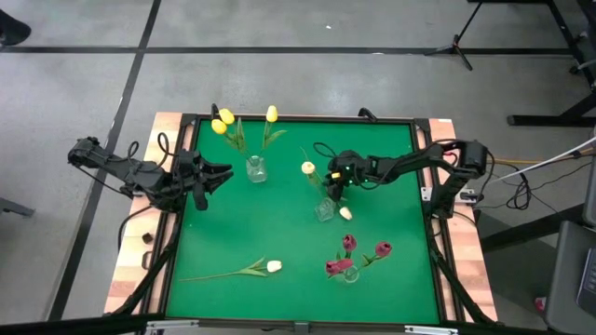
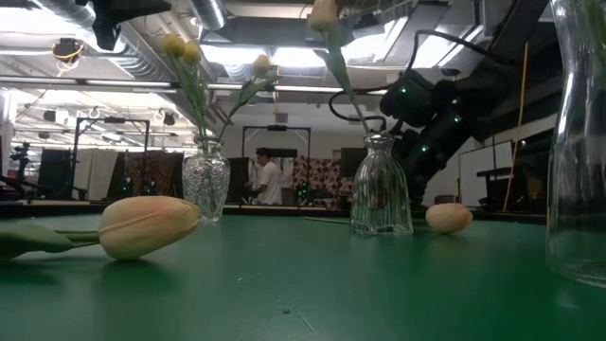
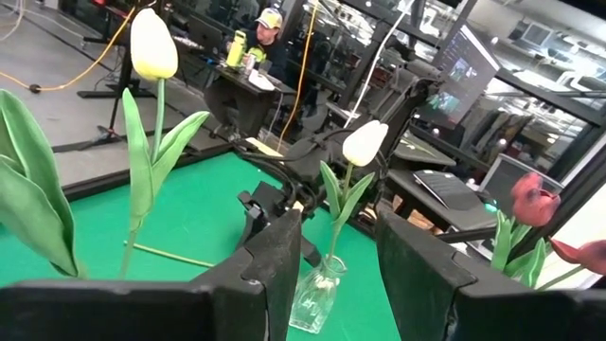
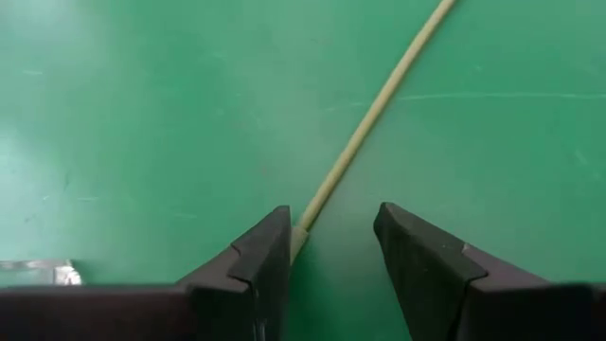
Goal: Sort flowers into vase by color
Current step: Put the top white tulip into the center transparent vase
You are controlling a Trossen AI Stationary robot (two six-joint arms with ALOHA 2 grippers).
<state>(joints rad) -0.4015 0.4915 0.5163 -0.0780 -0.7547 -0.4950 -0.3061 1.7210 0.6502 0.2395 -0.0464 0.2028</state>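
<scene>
- While poised low over the green desk (image 1: 279, 233), right pincer (image 1: 331, 191) seen beside the middle glass vase (image 1: 324, 210), fingers parted around a pale stem (image 4: 365, 133) lying on the felt, not yet clamped; likely lined up to lift that cream tulip (image 1: 345, 213) toward its vase.
- Left pincer (image 1: 222, 177) waiting at the desk's left edge, fingers apart, holding nothing.
- Sorted so far: yellow tulips (image 1: 223, 121) in the far vase (image 1: 255, 168), one cream tulip (image 1: 308, 168) upright in the middle vase, dark red tulips (image 1: 349, 244) in the near vase (image 1: 350, 273).
- Left to sort: another cream tulip (image 1: 274, 266) lying flat near the front left, well apart from every vase.
- Beyond the desk, a workshop with ceiling lights and equipment stands; a person (image 2: 268, 177) in the background.
</scene>
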